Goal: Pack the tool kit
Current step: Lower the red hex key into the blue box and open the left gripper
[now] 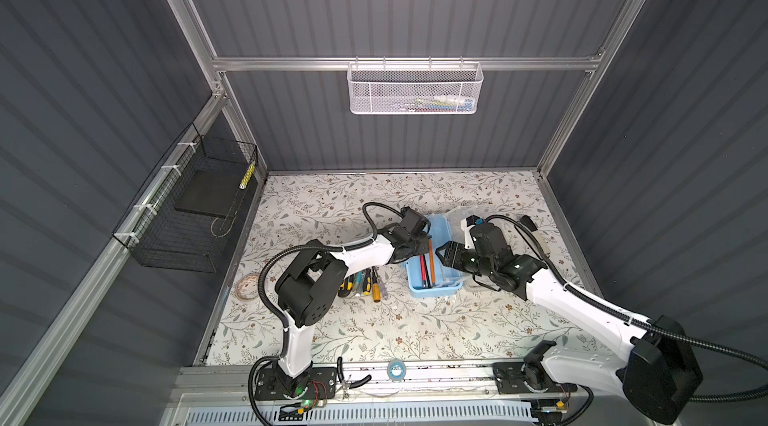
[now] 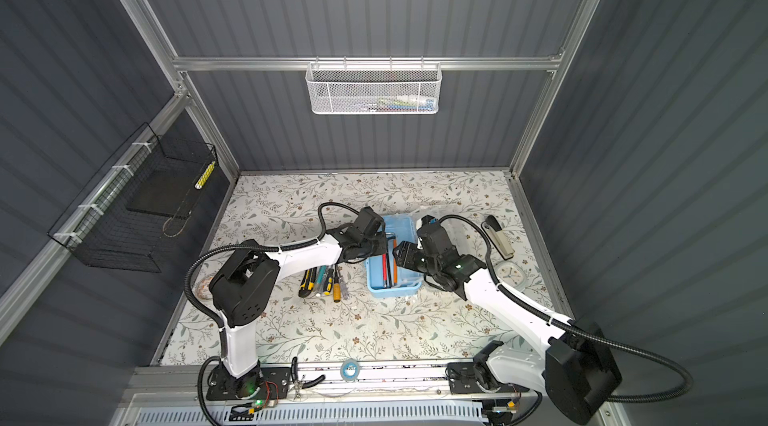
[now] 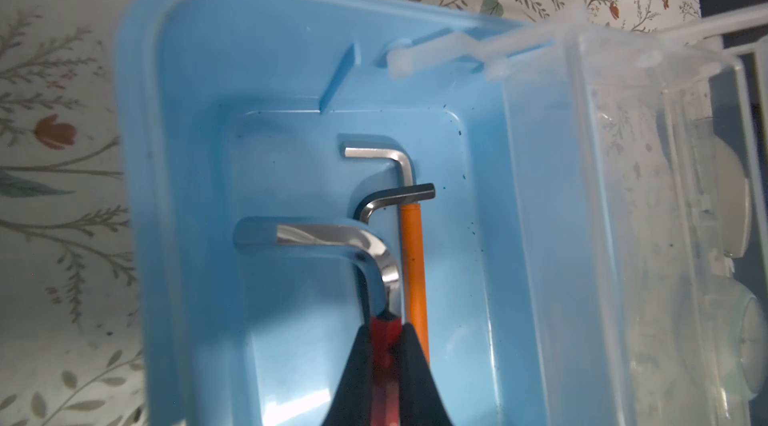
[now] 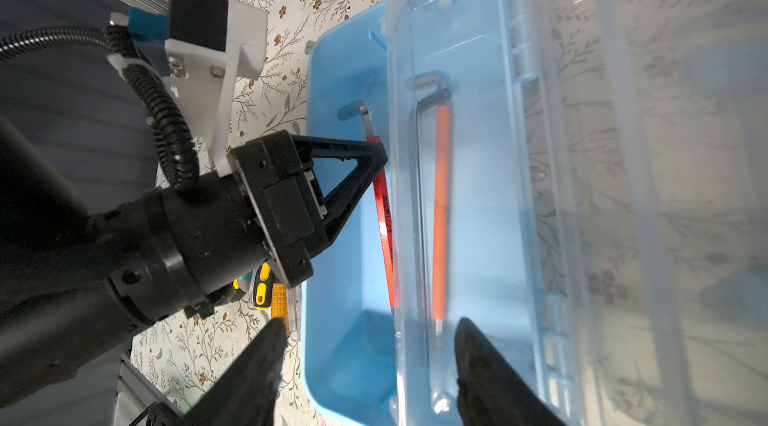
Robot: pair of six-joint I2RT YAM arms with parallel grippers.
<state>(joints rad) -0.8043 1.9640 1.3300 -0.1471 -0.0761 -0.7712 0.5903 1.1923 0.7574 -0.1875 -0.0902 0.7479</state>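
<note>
The tool kit point(image 1: 434, 278), a light-blue case with its clear lid point(image 4: 478, 154) swung open, lies mid-table in both top views point(image 2: 392, 285). My left gripper point(image 3: 386, 320) reaches into the case point(image 3: 187, 195), shut on the red sleeve of a chrome hex key point(image 3: 332, 237) whose bend lies near the case floor. Beside it lie a black hex key point(image 3: 386, 154) and a silver one with an orange sleeve point(image 3: 413, 270). My right gripper point(image 4: 370, 322) hovers open at the case's right side point(image 1: 440, 255). Between its fingers lie the case wall and the lid's edge, and neither finger touches them.
Screwdrivers and a yellow-black knife point(image 1: 365, 282) lie left of the case, a tape roll point(image 1: 248, 286) further left. A stapler point(image 1: 538, 237) and a round clock point(image 2: 510, 274) sit at the right. A white mesh basket point(image 1: 415, 89) hangs on the back wall, a black wire basket point(image 1: 183, 212) on the left.
</note>
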